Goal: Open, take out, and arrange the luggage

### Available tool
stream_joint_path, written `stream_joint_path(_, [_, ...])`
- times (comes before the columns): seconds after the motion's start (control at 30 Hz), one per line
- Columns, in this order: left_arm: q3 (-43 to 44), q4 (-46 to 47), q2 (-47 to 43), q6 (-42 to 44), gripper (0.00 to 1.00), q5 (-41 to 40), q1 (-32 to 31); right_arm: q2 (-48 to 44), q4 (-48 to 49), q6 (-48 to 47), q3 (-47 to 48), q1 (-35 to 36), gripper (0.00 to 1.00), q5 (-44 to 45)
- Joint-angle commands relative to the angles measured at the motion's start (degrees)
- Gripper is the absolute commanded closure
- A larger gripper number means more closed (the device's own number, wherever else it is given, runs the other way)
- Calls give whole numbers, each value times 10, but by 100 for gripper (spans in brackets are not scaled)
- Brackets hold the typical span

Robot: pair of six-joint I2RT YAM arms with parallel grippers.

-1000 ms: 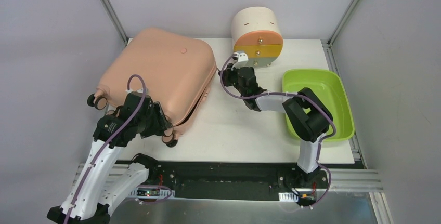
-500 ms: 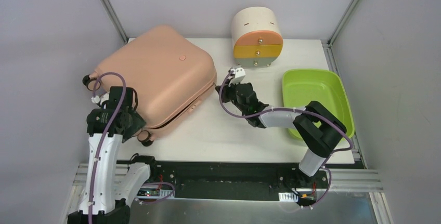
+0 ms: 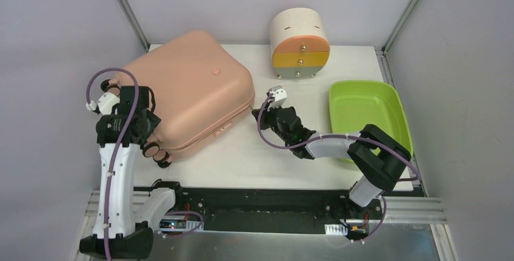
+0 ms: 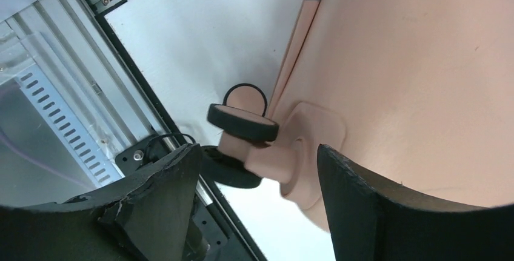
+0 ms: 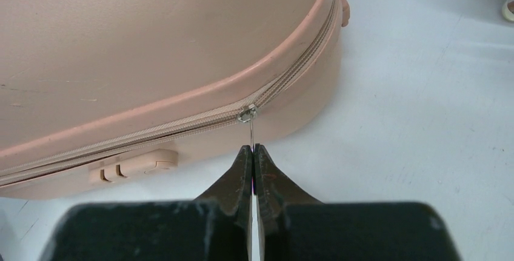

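Note:
The peach-pink luggage lies flat on the left half of the table, closed, with its wheels toward the near left. My right gripper is at its right corner, shut on the thin metal zipper pull. The pull hangs from the slider on the zip seam, and my right gripper is just below it. My left gripper is open at the wheel end. In the left wrist view a pink-and-black wheel and its mount sit between the spread fingers, with no clear gap on either side.
A cream cylindrical drawer unit stands at the back centre. A lime-green tray sits at the right, partly under my right arm. The luggage's latch tab shows below the seam. The metal rail runs along the table's near edge.
The luggage has swung round and settled flatter. My left arm has moved left and back along its wheel end. My right gripper has moved nearer along the luggage's right edge, holding the pull.

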Motion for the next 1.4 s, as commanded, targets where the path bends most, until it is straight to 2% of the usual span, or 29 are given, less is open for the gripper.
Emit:
stream_joint_path(0.0, [38,18,74,-14,28,-11,9,-25,-16,-12,-22,14,100,44])
stream_joint_path(0.13, [73,21,147,-7,25,-25,15,-42,-23,-12,-26,27,100,44])
stream_joint_path(0.33, [131,56,255,36,25,16,16,-55,-73,-12,-8,59,100,44])
stream_joint_path(0.57, [117,188,307,89,26,129,16,-58,-76,-12,-23,98,100,44])
stream_joint_path(0.77, [166,252,372,143,29,206,16,-62,-86,-12,-19,109,100,44])
stream_joint_path(0.87, [202,252,367,170,32,207,16,-59,-91,-12,-12,111,100,44])
stream_joint_path(0.97, [192,250,322,187,28,153,22,-55,-91,-12,-6,117,100,44])
stream_joint_path(1.07, [147,248,264,157,27,135,76,-50,-86,-12,-4,122,100,44])
stream_joint_path(1.2, [85,250,209,96,38,123,164,-39,-65,-12,-7,123,100,44])
stream_joint_path(1.37, [66,248,219,93,64,113,203,-28,-47,-12,-5,122,100,44])
